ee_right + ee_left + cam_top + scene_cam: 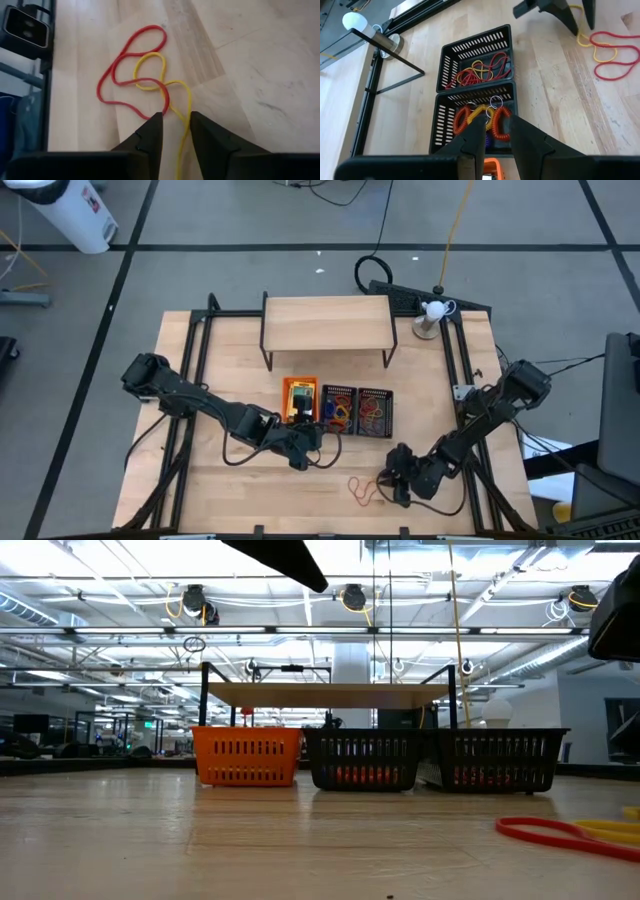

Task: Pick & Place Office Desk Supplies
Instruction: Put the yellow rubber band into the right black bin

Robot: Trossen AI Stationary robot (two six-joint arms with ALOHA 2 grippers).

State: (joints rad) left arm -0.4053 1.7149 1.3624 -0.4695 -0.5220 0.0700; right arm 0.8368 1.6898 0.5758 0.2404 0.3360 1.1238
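My right claw [175, 122] sits low over the thin red rubber band loop [122, 70] and thin yellow rubber band loop [165, 87] on the wooden counter [250, 75], fingers nearly together around the yellow strand to pinch it; I cannot tell if it grips

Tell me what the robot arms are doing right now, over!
Right gripper low over red band and yellow band, fingers straddling the yellow one. Left gripper hovering by middle black tray, holding nothing visible. Nothing in the way.

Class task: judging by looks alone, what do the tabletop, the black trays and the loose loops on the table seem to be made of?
Tabletop: pale wood, matt, visible grain and plank seams.
Black trays: probably moulded plastic, slotted walls with a slight sheen.
Red loop and yellow loop: likely rubber, thin, smooth, lying limp in bends.
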